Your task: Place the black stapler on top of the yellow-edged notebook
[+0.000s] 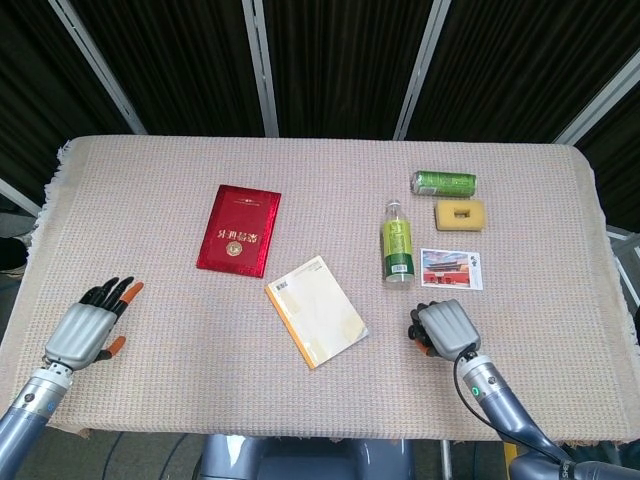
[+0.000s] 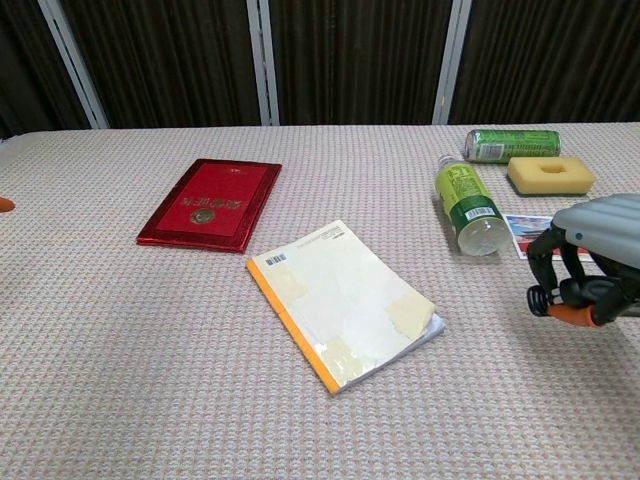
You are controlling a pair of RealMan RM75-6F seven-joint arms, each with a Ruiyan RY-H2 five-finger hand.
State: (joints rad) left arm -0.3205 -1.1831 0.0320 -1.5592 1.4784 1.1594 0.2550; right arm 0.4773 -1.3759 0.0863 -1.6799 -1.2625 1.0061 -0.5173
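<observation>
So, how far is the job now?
Nothing looks done: the yellow-edged notebook has nothing on it. The right hand is curled, right of the notebook; I cannot tell if it holds the stapler. The left hand lies open. The placing is left.
</observation>
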